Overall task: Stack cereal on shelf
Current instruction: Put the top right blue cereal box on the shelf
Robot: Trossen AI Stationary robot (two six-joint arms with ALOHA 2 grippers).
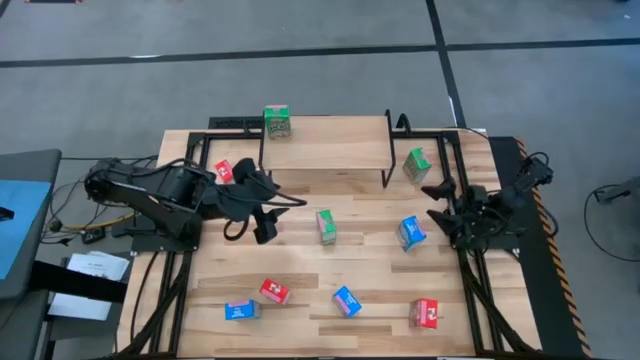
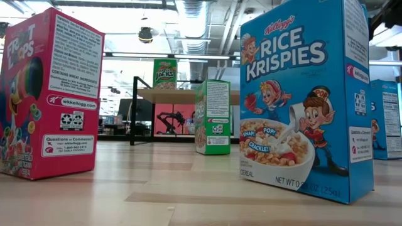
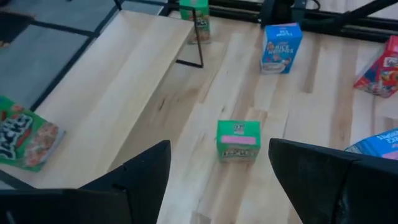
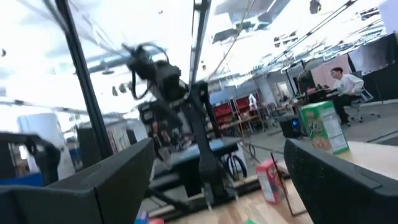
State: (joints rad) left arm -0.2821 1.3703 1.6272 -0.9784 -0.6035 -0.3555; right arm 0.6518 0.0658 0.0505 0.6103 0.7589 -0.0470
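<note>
Nine cereal boxes show from above: three green, three red, three blue. One green box (image 1: pixel 277 121) stands on the shelf (image 1: pixel 330 145). The other eight sit on the worktop (image 1: pixel 300 270). The left pincer (image 1: pixel 262 200) is part open and empty near the middle green box (image 1: pixel 326 226). The right pincer (image 1: pixel 443 205) is spread wide and empty, too.

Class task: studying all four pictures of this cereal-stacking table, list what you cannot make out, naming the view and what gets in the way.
- Low view: the red Froot Loops box and a blue box are cut off by the picture's edges.
- Low view: both arms are mostly out of sight.
- High view: print on the nine boxes is too small to read.
- Right wrist view: motion blur smears the room.
</note>
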